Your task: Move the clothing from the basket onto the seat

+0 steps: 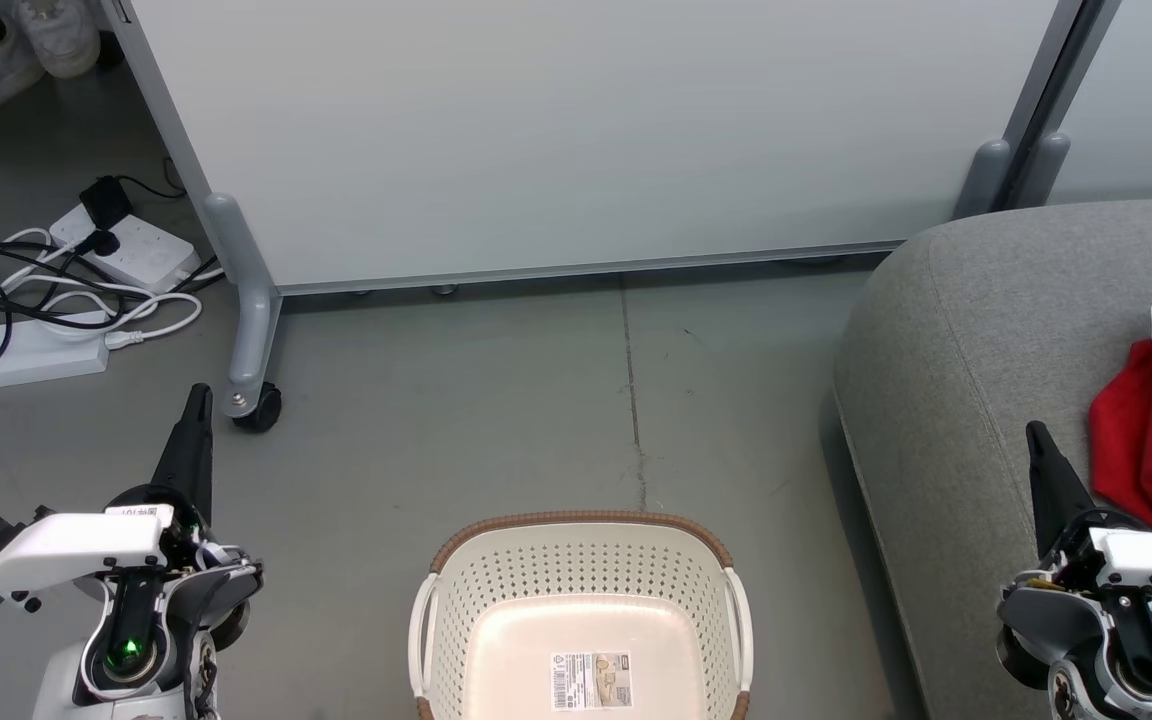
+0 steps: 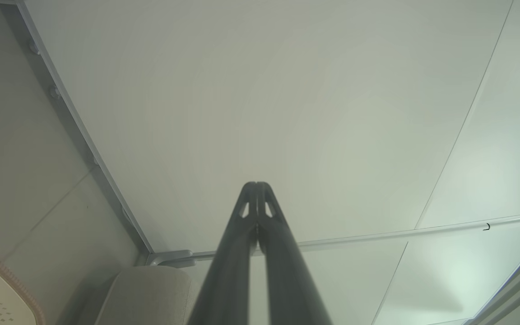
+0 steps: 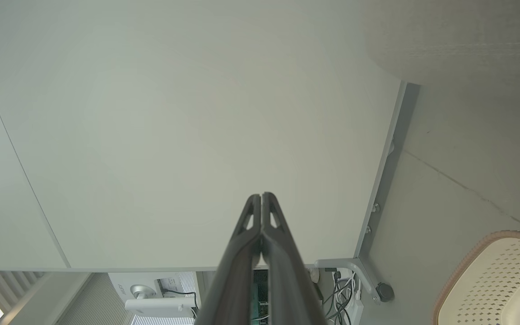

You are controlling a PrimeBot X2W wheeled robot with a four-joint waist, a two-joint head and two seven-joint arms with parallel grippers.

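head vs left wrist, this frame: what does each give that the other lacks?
Head view adds: red clothing lying on the grey sofa; the basket floor, bare apart from its barcode label; power strips with cables; the right gripper.
Left wrist view adds: a close look at the left gripper, fingertips pressed together, nothing held.
Both: the left gripper, basket rim, sofa corner, pale partition panel, grey floor.
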